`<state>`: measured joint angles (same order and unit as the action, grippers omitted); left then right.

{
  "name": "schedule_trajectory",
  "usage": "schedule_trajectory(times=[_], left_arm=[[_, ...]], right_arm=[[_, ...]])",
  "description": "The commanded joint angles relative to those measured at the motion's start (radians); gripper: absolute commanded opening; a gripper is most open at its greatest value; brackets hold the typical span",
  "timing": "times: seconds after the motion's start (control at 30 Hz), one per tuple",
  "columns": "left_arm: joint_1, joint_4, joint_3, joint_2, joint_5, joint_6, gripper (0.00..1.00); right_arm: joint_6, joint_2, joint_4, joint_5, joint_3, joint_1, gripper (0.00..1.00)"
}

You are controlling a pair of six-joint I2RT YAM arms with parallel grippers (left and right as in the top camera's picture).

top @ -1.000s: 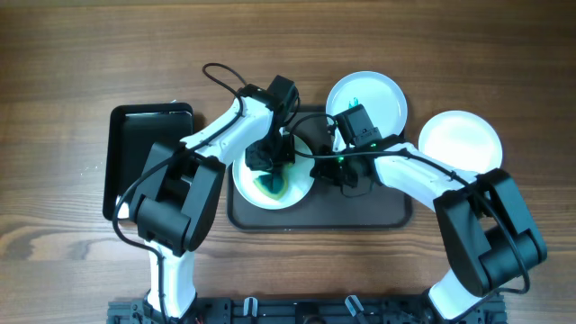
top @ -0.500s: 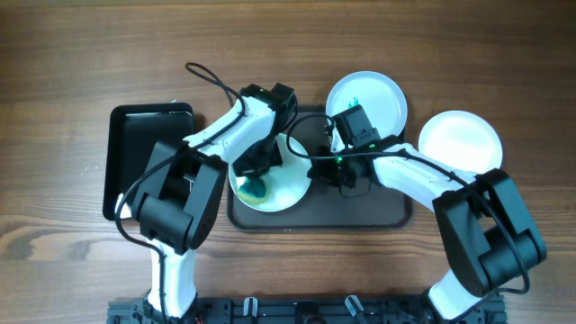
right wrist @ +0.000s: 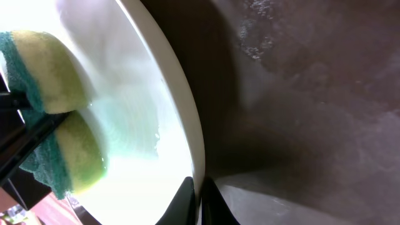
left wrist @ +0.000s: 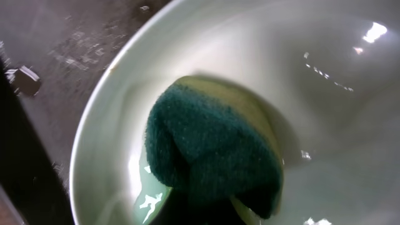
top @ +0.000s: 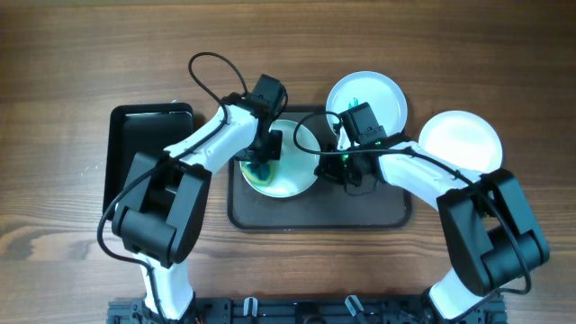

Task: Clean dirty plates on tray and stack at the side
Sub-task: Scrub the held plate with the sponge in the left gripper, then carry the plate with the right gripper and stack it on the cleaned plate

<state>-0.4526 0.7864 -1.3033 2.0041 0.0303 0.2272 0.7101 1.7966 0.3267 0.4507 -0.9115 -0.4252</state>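
A white plate (top: 290, 171) sits on the dark tray (top: 360, 209), smeared teal-green where it is being wiped. My left gripper (top: 262, 165) is shut on a green-and-yellow sponge (left wrist: 215, 147) and presses it onto the plate's left part (left wrist: 350, 94). My right gripper (right wrist: 199, 194) is shut on the plate's right rim (right wrist: 181, 119); the sponge shows there too (right wrist: 56, 112). A second plate (top: 378, 97) with a teal smear lies at the tray's far edge. A third, clean plate (top: 461, 139) lies on the table to the right.
A smaller glossy black tray (top: 135, 153) lies on the wooden table (top: 90, 54) to the left. A black cable (top: 209, 67) loops above the left arm.
The left gripper and sponge slid from the plate's middle toward its left, lower side. The plate shifted up and slightly right on the tray. The right gripper kept hold of the rim.
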Motion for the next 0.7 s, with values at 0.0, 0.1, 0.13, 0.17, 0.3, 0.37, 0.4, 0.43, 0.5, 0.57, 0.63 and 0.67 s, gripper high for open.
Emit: schedule_trajectory(times=[0.0,0.1,0.13,0.17,0.3,0.37,0.4,0.43,0.5,0.57,0.63,0.67], left_arm=[[-0.045,-0.043,0.079,0.137,0.409,-0.204,0.04],[-0.045,-0.034,0.075,0.137,0.477,-0.282,0.04],[-0.045,-0.026,0.068,0.137,0.497,-0.303,0.04],[-0.045,-0.018,0.058,0.135,0.517,-0.311,0.04],[-0.037,-0.005,0.005,0.122,0.591,-0.328,0.04],[-0.024,-0.001,-0.025,0.118,0.594,-0.320,0.04],[-0.013,0.005,-0.039,0.118,0.593,-0.315,0.04],[0.007,0.011,-0.058,0.118,0.574,-0.278,0.04],[0.055,0.030,-0.099,0.118,0.494,-0.193,0.04],[0.104,0.079,-0.160,0.116,0.437,-0.134,0.04],[0.144,0.142,-0.236,0.108,0.395,-0.100,0.04],[0.164,0.173,-0.281,0.098,0.379,-0.077,0.04]], right_arm=[[-0.011,0.023,-0.004,-0.045,0.016,-0.012,0.04],[-0.010,0.023,-0.005,-0.045,0.016,-0.012,0.05],[-0.009,0.023,-0.005,-0.045,0.016,-0.012,0.04],[-0.006,0.023,-0.005,-0.046,0.016,-0.012,0.04],[-0.007,0.023,-0.004,-0.046,0.016,-0.012,0.04],[-0.007,0.023,-0.002,-0.045,0.016,-0.012,0.04],[-0.007,0.023,-0.003,-0.045,0.016,-0.012,0.04],[-0.007,0.023,-0.003,-0.046,0.016,-0.012,0.04],[-0.007,0.023,-0.003,-0.045,0.016,-0.012,0.04],[-0.007,0.023,-0.004,-0.045,0.016,-0.012,0.04],[-0.007,0.023,-0.005,-0.046,0.016,-0.012,0.04],[-0.007,0.023,-0.005,-0.046,0.016,-0.012,0.04]])
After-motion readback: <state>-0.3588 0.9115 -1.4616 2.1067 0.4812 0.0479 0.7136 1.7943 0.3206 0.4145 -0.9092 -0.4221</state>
